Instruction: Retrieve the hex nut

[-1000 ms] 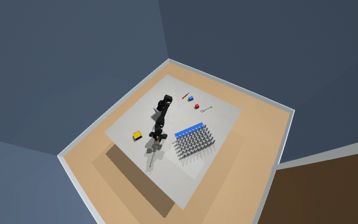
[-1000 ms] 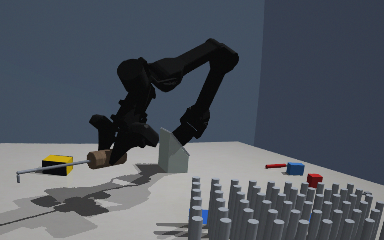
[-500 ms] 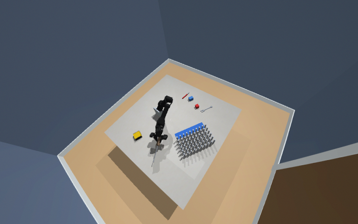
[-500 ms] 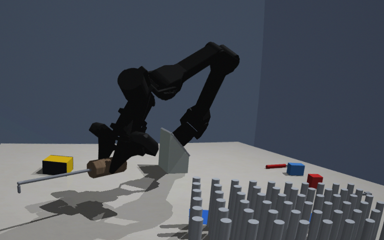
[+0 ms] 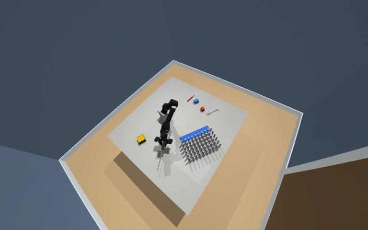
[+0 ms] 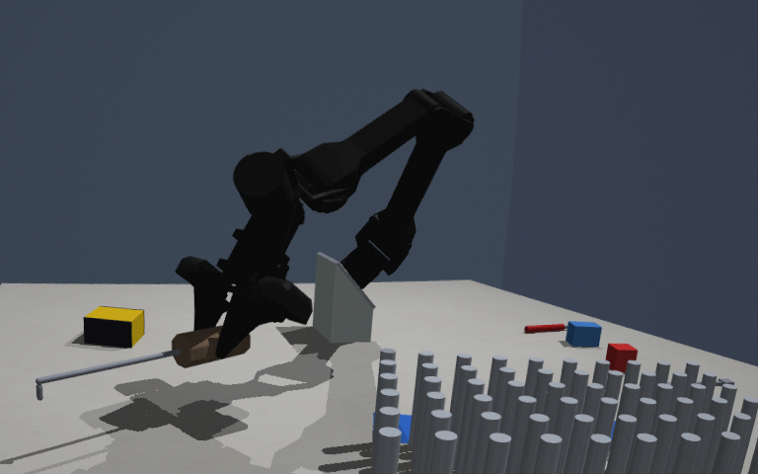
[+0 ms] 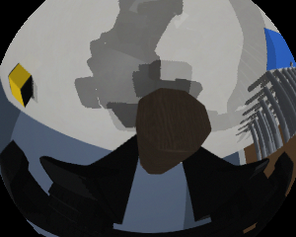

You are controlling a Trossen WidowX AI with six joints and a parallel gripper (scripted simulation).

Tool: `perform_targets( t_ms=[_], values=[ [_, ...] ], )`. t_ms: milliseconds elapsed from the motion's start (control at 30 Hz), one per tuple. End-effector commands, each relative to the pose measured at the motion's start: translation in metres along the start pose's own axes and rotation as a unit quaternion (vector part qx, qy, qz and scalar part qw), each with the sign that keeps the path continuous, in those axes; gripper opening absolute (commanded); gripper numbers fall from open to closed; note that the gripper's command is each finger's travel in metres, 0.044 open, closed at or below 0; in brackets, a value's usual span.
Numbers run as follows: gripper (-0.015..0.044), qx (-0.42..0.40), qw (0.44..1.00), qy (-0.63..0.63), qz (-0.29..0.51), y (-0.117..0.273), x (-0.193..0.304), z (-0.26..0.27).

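1. The gripper (image 5: 163,144) (image 6: 209,340) (image 7: 160,140) is partly open, its fingers closed on the wooden handle of the hook tool (image 5: 162,146) (image 6: 209,348) (image 7: 173,123), held above the table (image 5: 140,113) (image 6: 154,296) (image 7: 54,49).
2. The tool's thin rod slopes down from the handle toward a table edge, its short bent tip hanging over the surface.
3. The standing spacers (image 5: 199,145) (image 6: 388,451) (image 7: 281,104) are to one side of the gripper, with bare table between.
4. The blue strip (image 5: 194,133) (image 6: 407,429) (image 7: 278,49) runs along one side of the spacers.
5. On the gripper's other side, a yellow and black block (image 5: 141,139) (image 6: 113,326) (image 7: 21,85) sits apart, near an edge.
6. Beyond the strip lie a red pen (image 5: 190,98) (image 6: 545,328), a blue block (image 5: 196,101) (image 6: 582,334), a red block (image 5: 202,109) (image 6: 621,356) and a small fork (image 5: 212,111) (image 6: 723,382).
7. The nut cannot be made out; its place is unclear.
8. The exterior view cuts off the nearest spacers' feet and hides most of the strip and fork; the wrist view shows no rod.
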State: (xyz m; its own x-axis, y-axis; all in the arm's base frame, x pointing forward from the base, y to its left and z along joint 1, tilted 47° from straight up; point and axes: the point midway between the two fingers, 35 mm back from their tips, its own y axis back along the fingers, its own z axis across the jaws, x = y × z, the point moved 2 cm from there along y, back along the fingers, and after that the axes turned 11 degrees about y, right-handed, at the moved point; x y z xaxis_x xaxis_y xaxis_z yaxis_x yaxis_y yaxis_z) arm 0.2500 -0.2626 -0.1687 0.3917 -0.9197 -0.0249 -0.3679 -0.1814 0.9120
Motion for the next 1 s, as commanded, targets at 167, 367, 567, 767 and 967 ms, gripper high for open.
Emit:
perform_targets(
  t_ms=[167, 367, 567, 767, 967],
  values=[
    [0.0, -0.002, 1.0, -0.002, 0.0, -0.009, -0.008, 0.0],
    [0.0, -0.002, 1.0, -0.002, 0.0, -0.015, -0.013, -0.001],
    [0.0, -0.002, 1.0, -0.002, 0.0, -0.02, -0.017, -0.002],
    [0.0, -0.001, 1.0, -0.002, 0.0, -0.025, -0.022, -0.002],
    [0.0, -0.001, 1.0, -0.002, 0.0, -0.03, -0.028, -0.003]
  ],
)
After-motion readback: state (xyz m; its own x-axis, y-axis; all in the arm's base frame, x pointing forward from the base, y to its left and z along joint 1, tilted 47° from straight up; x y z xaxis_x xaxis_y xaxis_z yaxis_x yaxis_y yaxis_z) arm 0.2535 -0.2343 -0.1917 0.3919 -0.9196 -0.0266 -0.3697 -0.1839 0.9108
